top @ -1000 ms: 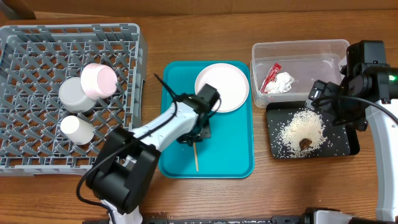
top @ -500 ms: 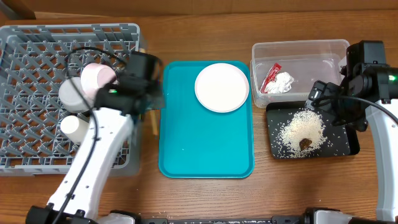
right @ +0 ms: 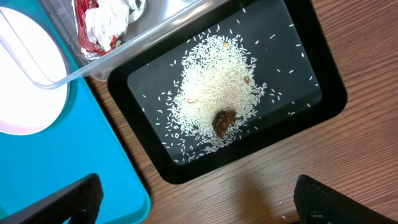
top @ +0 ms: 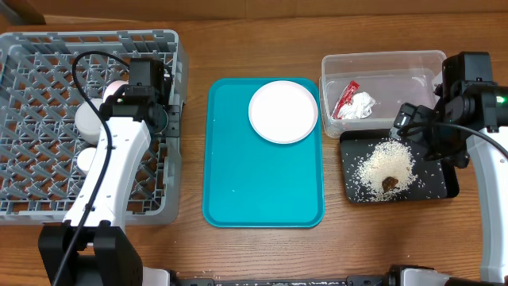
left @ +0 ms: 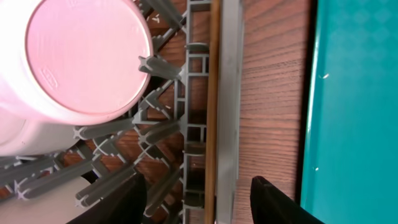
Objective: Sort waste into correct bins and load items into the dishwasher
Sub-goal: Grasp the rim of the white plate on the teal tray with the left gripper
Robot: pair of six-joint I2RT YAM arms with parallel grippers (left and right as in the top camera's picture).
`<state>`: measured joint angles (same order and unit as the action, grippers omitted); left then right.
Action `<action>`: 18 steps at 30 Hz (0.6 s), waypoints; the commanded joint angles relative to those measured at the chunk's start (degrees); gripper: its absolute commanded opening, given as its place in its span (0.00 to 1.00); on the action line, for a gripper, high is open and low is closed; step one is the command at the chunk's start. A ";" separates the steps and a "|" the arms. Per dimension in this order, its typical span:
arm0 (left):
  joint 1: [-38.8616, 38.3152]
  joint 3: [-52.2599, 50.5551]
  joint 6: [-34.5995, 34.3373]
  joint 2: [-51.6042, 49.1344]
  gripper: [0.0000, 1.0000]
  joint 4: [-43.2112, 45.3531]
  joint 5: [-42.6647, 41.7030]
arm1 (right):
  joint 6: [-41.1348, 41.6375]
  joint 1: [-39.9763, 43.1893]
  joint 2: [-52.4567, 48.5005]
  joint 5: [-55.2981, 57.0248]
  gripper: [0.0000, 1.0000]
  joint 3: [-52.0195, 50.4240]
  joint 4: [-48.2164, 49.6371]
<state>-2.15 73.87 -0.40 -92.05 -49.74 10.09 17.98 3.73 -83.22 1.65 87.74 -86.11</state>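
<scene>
a: which step is the robot on?

b: loading the rack, by the look of it. the left gripper (left: pixel 199 188) hangs over the right wall of the dish rack (top: pixel 95 36), left of centre in the overhead view. its fingers are spread wide and grip nothing. a single chopstick lies between them, along the inside of that wall, apparently let go.

a: and the waste?

b: it looks sorted. the red wrapper (top: pixel 346 95) and tissue (top: pixel 361 105) sit in the clear tub (top: pixel 397 63) at upper right. the rice (top: pixel 385 163) and brown lump (top: pixel 390 183) are in the black tray (top: pixel 444 187) just below it. the right gripper (right: pixel 196 186) hovers by that tray, fingers wide apart and empty.

a: what does the next move call for?

b: likely the plate (top: pixel 283 111), the one item not yet racked. it sits at the top of the teal tray (top: pixel 262 191). the left arm would need to rise clear of the rack wall before crossing right.

a: is there room?

b: the small dish (left: pixel 87 59) is close on the gripper's left, so straight up seems safest. the plate lies flat against the tray's upper rim, which leaves little edge to grip.
</scene>
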 commanded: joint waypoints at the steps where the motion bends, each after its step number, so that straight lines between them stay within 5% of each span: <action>1: -2.03 1.14 1.27 1.16 0.59 0.17 -7.10 | -0.17 0.11 0.07 -0.28 1.00 0.39 0.33; 6: -11.08 1.36 5.03 1.14 0.59 4.92 -19.69 | -0.17 0.11 0.07 -0.44 1.00 0.39 0.57; 12: -23.34 1.29 12.87 -3.04 0.83 14.58 -18.86 | -0.17 0.11 0.07 -0.44 1.00 0.39 0.48; 18: -30.10 1.29 13.29 -14.23 0.90 23.65 -17.40 | -0.17 0.11 0.07 -0.44 1.00 0.39 0.28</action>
<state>-30.57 74.63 10.81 -100.49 -28.64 -7.20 17.98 3.70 -83.22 1.48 87.74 -85.91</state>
